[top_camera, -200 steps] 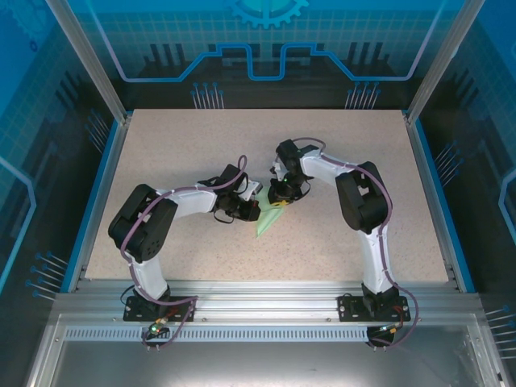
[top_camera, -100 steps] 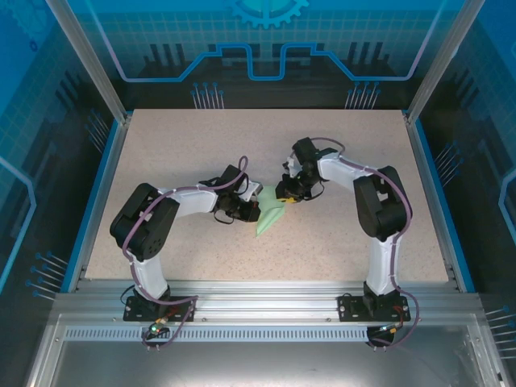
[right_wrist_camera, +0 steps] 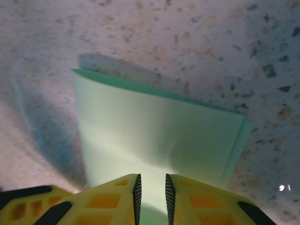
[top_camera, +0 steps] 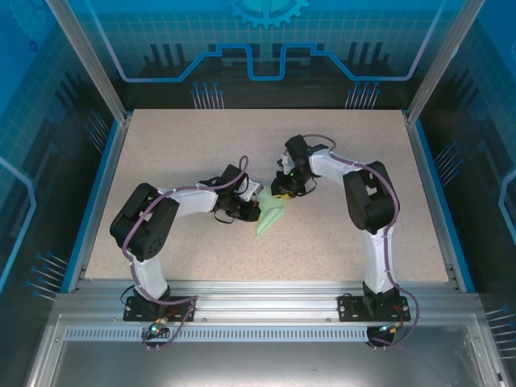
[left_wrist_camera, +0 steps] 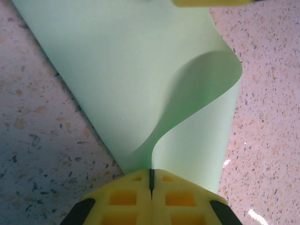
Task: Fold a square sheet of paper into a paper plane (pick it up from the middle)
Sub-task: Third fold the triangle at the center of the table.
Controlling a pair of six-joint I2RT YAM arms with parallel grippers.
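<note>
Right end effector (top_camera: pixel 279 194) shifted left, jaws slightly apart — left end effector (left_wrist_camera: pixel 151 174) clamps the paper plane (left_wrist_camera: pixel 136 79).

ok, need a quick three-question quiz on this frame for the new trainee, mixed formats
1. True or false: the left fingers are shut on the mint-green paper.
2. Where does the paper lie on the table? A) in the far-left corner B) near the middle C) hanging over the near edge
3. In the right wrist view, do the right fingers touch each other?
Key: 1 true. 2 B. 3 no, a narrow gap separates them.
</note>
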